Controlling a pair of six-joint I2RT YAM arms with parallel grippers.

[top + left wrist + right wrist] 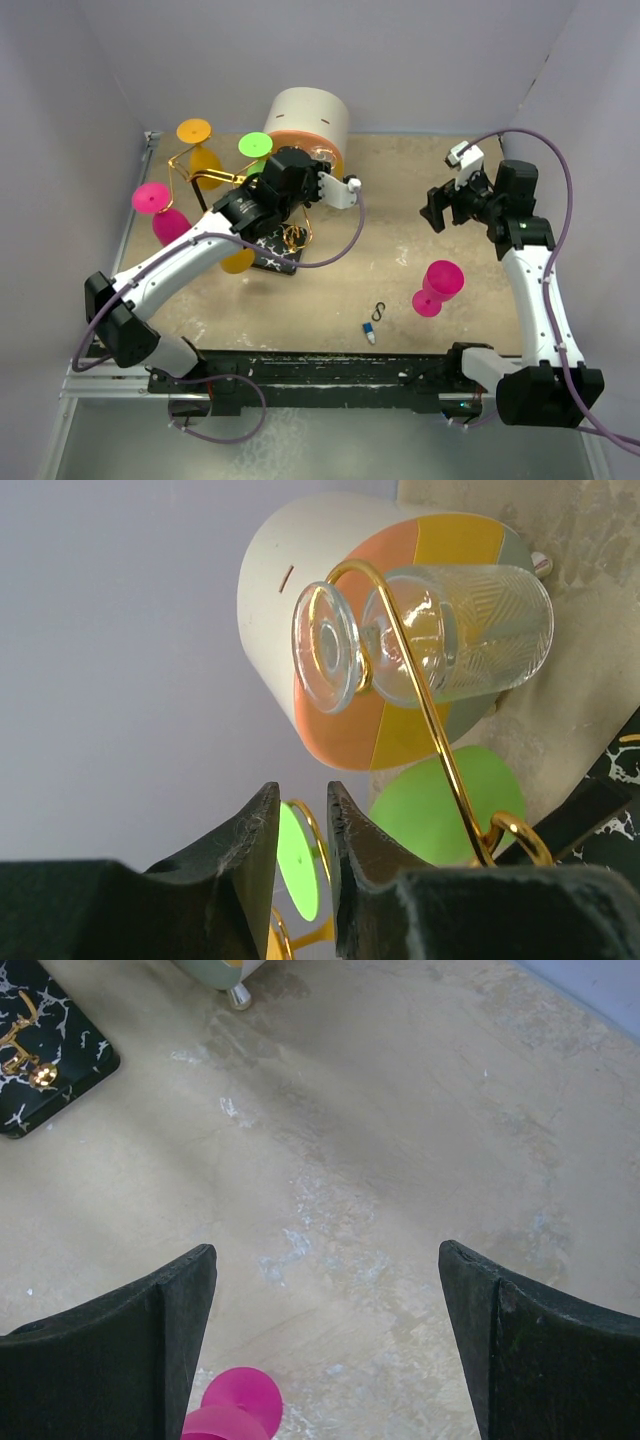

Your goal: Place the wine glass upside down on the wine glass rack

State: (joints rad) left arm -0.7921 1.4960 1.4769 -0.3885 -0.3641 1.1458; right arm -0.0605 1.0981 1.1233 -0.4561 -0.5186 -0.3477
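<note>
- Left arm (190, 250) reached from its base up and over the wine glass rack (275, 255), wrist bent above the rack's black base.
- Left gripper (303, 792) sat in among the rack's gold arms, fingers parted by a narrow gap only.
- Right arm (535, 290) stood well to the right of the rack, forearm raised, wrist turned toward the rack.
- Right gripper (325, 1260) was spread wide and empty, tilted downward, well apart from the rack.

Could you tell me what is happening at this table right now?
The left arm's tool sits close to a clear patterned wine glass hanging from the gold wire rack, fingers slightly apart and empty. The right arm's tool hovers wide open above the table, near a bright pink wine glass standing there.
</note>
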